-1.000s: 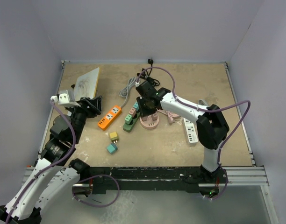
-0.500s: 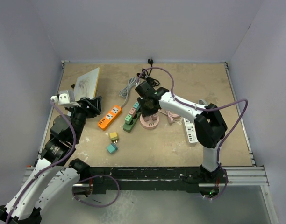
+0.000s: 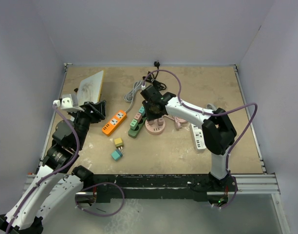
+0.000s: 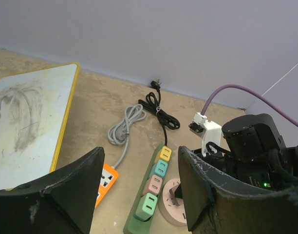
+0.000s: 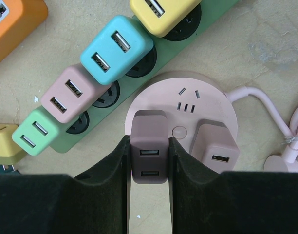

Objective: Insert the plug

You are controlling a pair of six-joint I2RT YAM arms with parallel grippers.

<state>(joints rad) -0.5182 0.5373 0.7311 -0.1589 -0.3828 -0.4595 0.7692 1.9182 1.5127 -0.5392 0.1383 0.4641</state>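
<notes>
My right pincer [image 5: 149, 163] stays clamped on the mauve plug [image 5: 149, 141], which stands on the round pink hub [image 5: 188, 102]. Over the last second that wrist has barely moved. One more plug [image 5: 214, 146] stands on the hub, four sit on the green strip [image 5: 212, 19], and two loose adapters [image 3: 119, 142] lie on the counter [image 3: 197, 87]. My left pincer [image 4: 139, 175] hangs wide, empty.

White-and-black arms [image 3: 188, 111], purple cables [image 4: 236, 87]
</notes>
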